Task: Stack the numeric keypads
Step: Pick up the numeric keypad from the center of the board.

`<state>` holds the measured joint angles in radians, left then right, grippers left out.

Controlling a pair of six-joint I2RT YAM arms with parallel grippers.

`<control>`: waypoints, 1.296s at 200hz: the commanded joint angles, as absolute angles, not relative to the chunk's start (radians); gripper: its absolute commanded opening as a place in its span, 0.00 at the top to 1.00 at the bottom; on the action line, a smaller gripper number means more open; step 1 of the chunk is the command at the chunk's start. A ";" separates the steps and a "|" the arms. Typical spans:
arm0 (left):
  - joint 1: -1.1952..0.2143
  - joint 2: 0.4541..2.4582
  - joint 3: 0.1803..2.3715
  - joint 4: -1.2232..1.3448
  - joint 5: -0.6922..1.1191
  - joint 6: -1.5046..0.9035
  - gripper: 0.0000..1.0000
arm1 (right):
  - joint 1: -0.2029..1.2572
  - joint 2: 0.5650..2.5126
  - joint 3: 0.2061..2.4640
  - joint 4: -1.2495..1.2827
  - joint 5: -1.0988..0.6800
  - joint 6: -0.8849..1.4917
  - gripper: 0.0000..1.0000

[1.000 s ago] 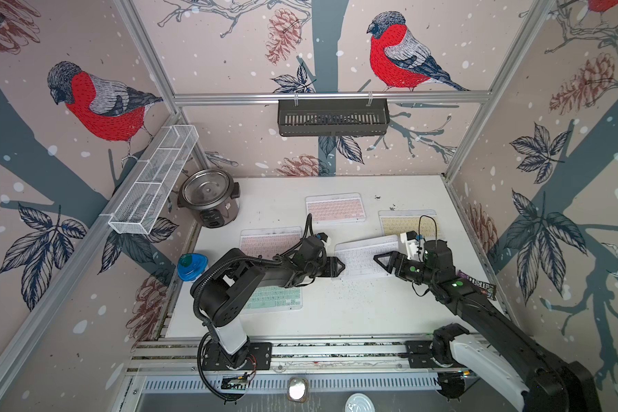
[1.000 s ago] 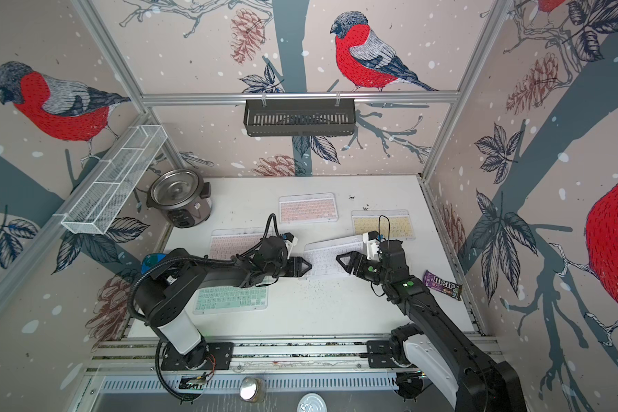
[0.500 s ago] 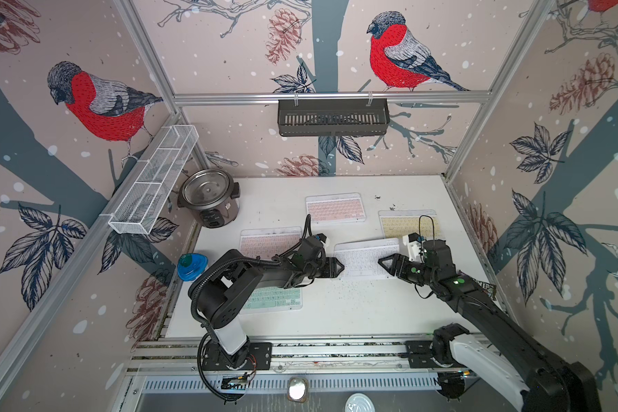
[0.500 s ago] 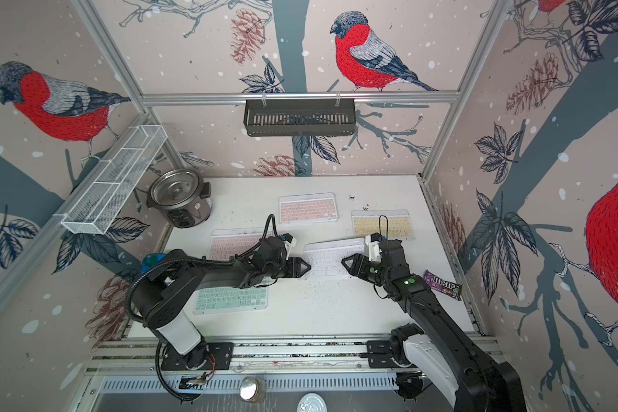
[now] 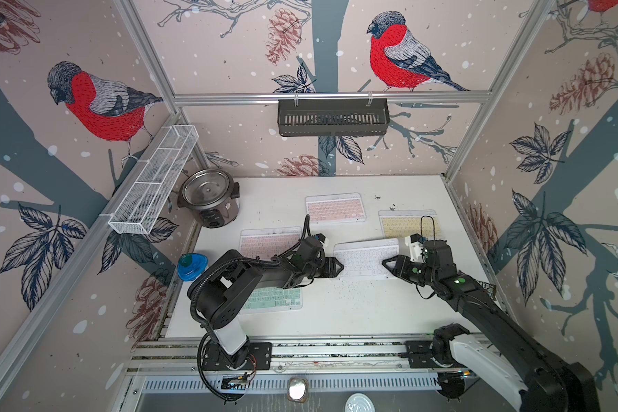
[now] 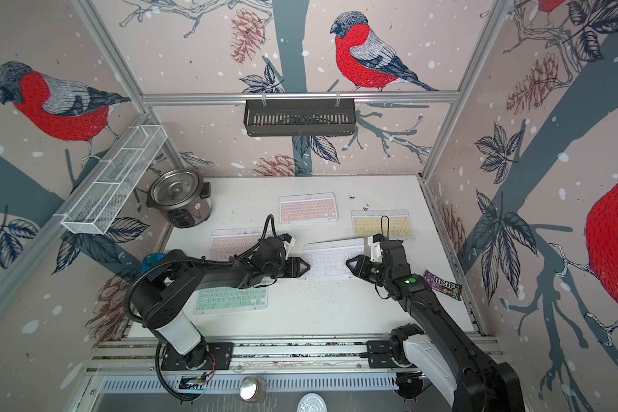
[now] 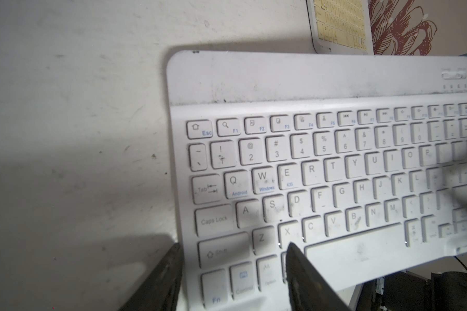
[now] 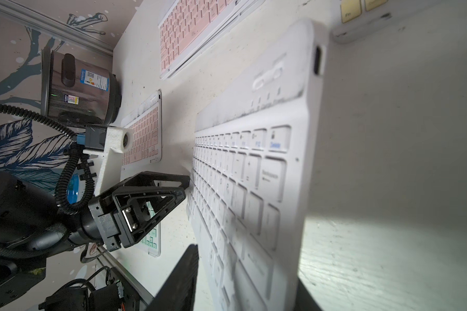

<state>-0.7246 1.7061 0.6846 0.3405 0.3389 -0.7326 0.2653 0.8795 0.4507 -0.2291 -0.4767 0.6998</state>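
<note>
The left arm lies low across the table from 7 o'clock, elbow folded, forearm running level toward the centre. Its left gripper [image 5: 339, 266] straddles the short 9 o'clock edge of the white keypad [image 5: 366, 258], one finger [image 7: 299, 272] lying over the bottom-row keys.

The right arm reaches in from 5 o'clock with its wrist rolled sideways. The right gripper [image 5: 386, 263] straddles the keypad's 3 o'clock end, a finger [image 8: 178, 277] close by the key face; whether it presses cannot be told.

The white keypad sits mid-table, slightly skewed. Around it lie a pink keypad [image 5: 336, 208] at 12 o'clock, a yellow keypad [image 5: 409, 226] at 2, a second pink keypad [image 5: 264, 242] at 9, partly under the left forearm, and a mint keypad [image 5: 279, 299] at 7.

The rice cooker [image 5: 209, 199] at 10 o'clock stands open-topped, its steel bowl showing. A white wire basket [image 5: 150, 185] hangs on the 9 o'clock wall and a black basket [image 5: 332, 117] on the 12 o'clock rail; their contents cannot be made out.
</note>
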 commanded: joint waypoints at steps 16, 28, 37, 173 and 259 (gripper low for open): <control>-0.723 1.721 0.668 0.210 0.318 -0.750 0.38 | 0.253 0.877 0.451 -0.217 -0.515 0.681 0.60; -0.723 1.720 0.666 0.212 0.318 -0.750 0.38 | 0.250 0.875 0.450 -0.220 -0.517 0.681 0.62; -0.723 1.720 0.667 0.212 0.318 -0.751 0.39 | 0.250 0.874 0.449 -0.219 -0.520 0.682 0.63; -0.658 1.543 0.686 0.179 0.301 -0.746 0.38 | 0.196 0.864 0.500 -0.237 -0.617 0.673 0.93; -0.576 1.399 0.689 0.051 0.245 -0.704 0.38 | 0.140 0.928 0.628 -0.089 -0.750 0.690 0.94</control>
